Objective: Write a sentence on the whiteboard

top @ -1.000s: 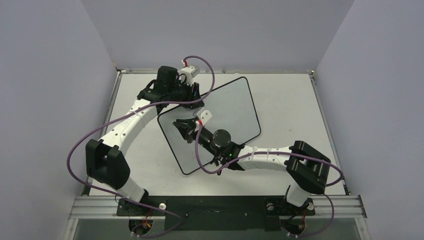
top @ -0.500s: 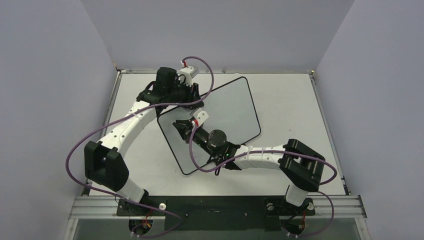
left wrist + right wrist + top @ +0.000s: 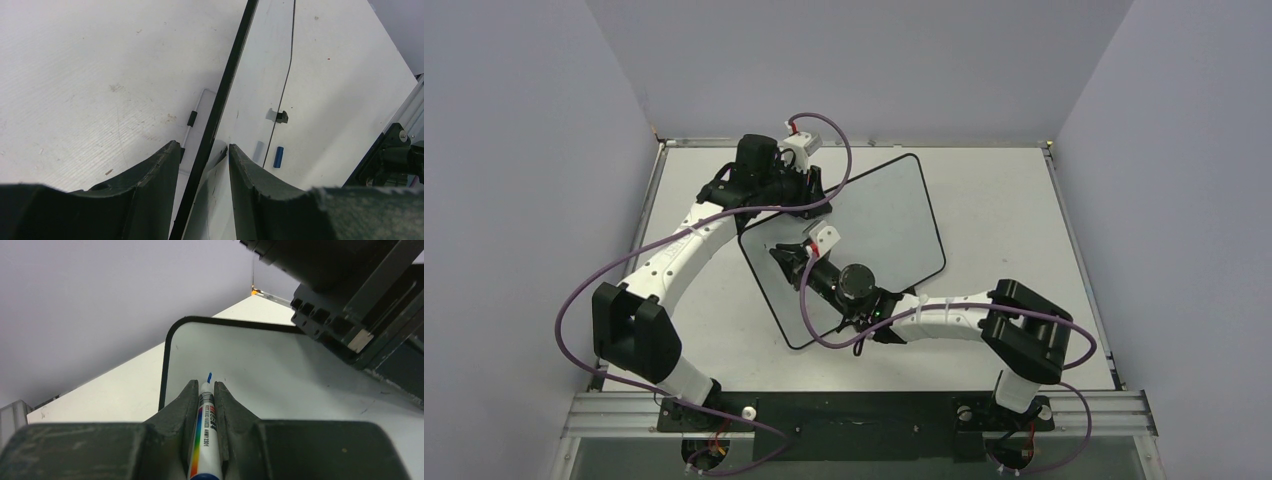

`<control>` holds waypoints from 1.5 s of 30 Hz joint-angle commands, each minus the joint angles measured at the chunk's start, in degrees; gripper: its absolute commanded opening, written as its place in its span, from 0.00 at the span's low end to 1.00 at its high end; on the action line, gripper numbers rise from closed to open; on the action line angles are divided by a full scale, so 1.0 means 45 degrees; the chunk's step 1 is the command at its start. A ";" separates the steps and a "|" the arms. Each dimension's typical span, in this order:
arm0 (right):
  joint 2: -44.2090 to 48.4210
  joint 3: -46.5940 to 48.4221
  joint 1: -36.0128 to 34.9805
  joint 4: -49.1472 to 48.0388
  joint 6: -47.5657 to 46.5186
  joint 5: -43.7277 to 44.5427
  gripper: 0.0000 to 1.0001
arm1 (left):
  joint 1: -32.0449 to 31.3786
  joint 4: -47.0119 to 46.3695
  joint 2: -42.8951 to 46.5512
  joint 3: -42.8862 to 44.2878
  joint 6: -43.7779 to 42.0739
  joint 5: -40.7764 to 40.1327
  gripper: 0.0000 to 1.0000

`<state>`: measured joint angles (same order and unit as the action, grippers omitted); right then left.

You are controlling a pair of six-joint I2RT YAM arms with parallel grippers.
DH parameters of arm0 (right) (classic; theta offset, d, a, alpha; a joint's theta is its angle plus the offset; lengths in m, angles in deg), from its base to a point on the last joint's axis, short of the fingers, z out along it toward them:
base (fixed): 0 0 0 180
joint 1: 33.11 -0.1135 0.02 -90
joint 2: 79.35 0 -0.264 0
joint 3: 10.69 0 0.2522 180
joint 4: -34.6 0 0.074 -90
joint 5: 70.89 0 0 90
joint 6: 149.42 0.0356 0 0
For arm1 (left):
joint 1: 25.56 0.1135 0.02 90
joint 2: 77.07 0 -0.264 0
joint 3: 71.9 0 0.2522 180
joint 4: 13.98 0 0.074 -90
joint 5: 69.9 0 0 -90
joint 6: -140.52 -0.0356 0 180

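The whiteboard (image 3: 884,215) stands tilted in the middle of the table, and its face shows no blue letters, so the sentence is not in view. My left gripper (image 3: 809,200) is shut on the board's upper left edge. In the left wrist view the fingers (image 3: 202,147) straddle the black frame (image 3: 225,85). My right gripper (image 3: 786,255) is shut on a white marker (image 3: 205,430) with a rainbow stripe. Its blue tip (image 3: 209,376) points at the board's face (image 3: 280,370) near the rounded corner; I cannot tell if it touches.
A blue marker cap (image 3: 278,156) lies on the table beside the board. A small black foot (image 3: 282,116) of the board shows near it. Grey walls close the table on three sides. The left wrist body (image 3: 350,300) hangs close above the marker.
My right arm has moved down a little with the marker. The left arm and the board have hardly moved.
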<state>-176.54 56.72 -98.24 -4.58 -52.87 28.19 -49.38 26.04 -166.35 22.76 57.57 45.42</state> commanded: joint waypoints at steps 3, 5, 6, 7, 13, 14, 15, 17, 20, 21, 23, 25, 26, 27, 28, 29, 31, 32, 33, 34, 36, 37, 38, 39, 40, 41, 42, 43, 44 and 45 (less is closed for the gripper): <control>0.0217 -0.0842 -0.0430 -0.0361 -0.0021 0.0669 0.00 | -0.0081 -0.1240 0.0872 0.0186 -0.0014 0.0233 0.00; 0.0244 -0.1125 -0.0572 -0.0483 0.0055 0.0828 0.00 | -0.0087 -0.1231 0.0883 0.0168 -0.0022 0.0206 0.00; 0.0247 -0.1221 -0.0628 -0.0521 0.0139 0.0910 0.00 | -0.0081 -0.1238 0.0891 0.0167 -0.0048 0.0187 0.00; 0.0263 -0.1414 -0.0744 -0.0588 0.0172 0.0960 0.00 | -0.0080 -0.1229 0.0892 0.0181 -0.0045 0.0180 0.00; 0.0556 -0.1766 -0.1258 -0.0541 0.0232 0.1430 0.00 | -0.0079 -0.1226 0.0932 0.0176 -0.0048 0.0174 0.00; 0.0608 -0.1756 -0.1331 -0.0510 0.0228 0.1464 0.00 | -0.0079 -0.1226 0.0937 0.0171 -0.0044 0.0174 0.00; 0.0774 -0.1741 -0.1379 -0.0453 0.0192 0.1514 0.00 | -0.0079 -0.1226 0.0935 0.0167 -0.0029 0.0159 0.00; 0.1035 -0.1675 -0.1514 -0.0303 0.0101 0.1573 0.00 | -0.0084 -0.1253 0.0935 0.0166 0.0010 0.0165 0.00; 0.1431 -0.1508 -0.1731 -0.0070 -0.0090 0.1647 0.00 | -0.0089 -0.1401 0.0962 0.0167 0.0142 0.0170 0.00; 0.1663 -0.1480 -0.1774 0.0048 -0.0225 0.1696 0.00 | -0.0131 -0.1441 0.0967 0.0137 0.0223 0.0153 0.00; 0.1940 -0.1403 -0.1885 0.0116 -0.0417 0.1801 0.00 | -0.0196 -0.1475 0.0969 0.0153 0.0281 0.0088 0.00; 0.2189 -0.1364 -0.1938 0.0100 -0.0554 0.1911 0.00 | -0.0213 -0.1372 0.0940 0.0289 0.0300 0.0026 0.00; 0.2264 -0.1343 -0.1950 0.0084 -0.0584 0.1958 0.00 | -0.0215 -0.1287 0.0934 0.0325 0.0314 -0.0007 0.00; 0.2330 -0.1330 -0.1942 -0.0017 -0.0676 0.2057 0.00 | -0.0216 -0.1257 0.0924 0.0382 0.0325 -0.0086 0.00; 0.2345 -0.1261 -0.1946 -0.0100 -0.0723 0.2109 0.00 | -0.0216 -0.1244 0.0969 0.0391 0.0336 -0.0103 0.00; 0.2311 -0.1211 -0.1950 -0.0114 -0.0857 0.2236 0.00 | -0.0216 -0.1245 0.1020 0.0364 0.0315 -0.0139 0.00; 0.2155 -0.0971 -0.1923 -0.0102 -0.1077 0.2505 0.00 | -0.0218 -0.1248 0.1114 0.0288 0.0268 -0.0217 0.00; 0.2025 -0.0741 -0.1919 -0.0063 -0.1175 0.2633 0.00 | -0.0217 -0.1232 0.1131 0.0221 0.0230 -0.0295 0.00; 0.1948 -0.0677 -0.1887 -0.0057 -0.1217 0.2690 0.00 | -0.0216 -0.1229 0.1197 0.0184 0.0216 -0.0324 0.00; 0.1802 -0.0517 -0.1872 -0.0037 -0.1298 0.2802 0.00 | -0.0216 -0.1286 0.1241 0.0058 0.0213 -0.0356 0.00; 0.1618 -0.0281 -0.1817 -0.0053 -0.1350 0.2957 0.00 | -0.0226 -0.1506 0.1376 -0.0199 0.0233 -0.0344 0.00; 0.1549 -0.0125 -0.1768 -0.0052 -0.1353 0.2999 0.00 | -0.0221 -0.1581 0.1483 -0.0270 0.0280 -0.0339 0.00; 0.1429 -0.0066 -0.1734 -0.0065 -0.1356 0.3040 0.00 | -0.0237 -0.1686 0.1510 -0.0387 0.0316 -0.0296 0.00; 0.1386 0.0085 -0.1679 -0.0067 -0.1357 0.3040 0.00 | -0.0236 -0.1720 0.1551 -0.0423 0.0312 -0.0276 0.00; 0.1286 0.0156 -0.1651 -0.0054 -0.1357 0.3016 0.00 | -0.0250 -0.1745 0.1554 -0.0450 0.0334 -0.0261 0.00; 0.1236 0.0302 -0.1595 -0.0042 -0.1357 0.2979 0.00 | -0.0253 -0.1769 0.1557 -0.0464 0.0341 -0.0258 0.00; 0.1150 0.0381 -0.1569 0.0010 -0.1357 0.2928 0.00 | -0.0269 -0.1821 0.1567 -0.0519 0.0361 -0.0266 0.00; 0.1100 0.0495 -0.1555 0.0039 -0.1357 0.2896 0.00 | -0.0272 -0.1883 0.1579 -0.0557 0.0364 -0.0281 0.00; 0.1014 0.0572 -0.1532 0.0070 -0.1357 0.2848 0.00 | -0.0274 -0.1906 0.1602 -0.0635 0.0366 -0.0340 0.00; 0.0973 0.0604 -0.1528 0.0078 -0.1357 0.2837 0.00 | -0.0274 -0.1948 0.1609 -0.0674 0.0377 -0.0376 0.00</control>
<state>-171.21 56.52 -105.73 -2.97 -58.60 40.80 -50.23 23.77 -162.74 19.81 59.07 43.67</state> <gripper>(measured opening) 0.106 0.372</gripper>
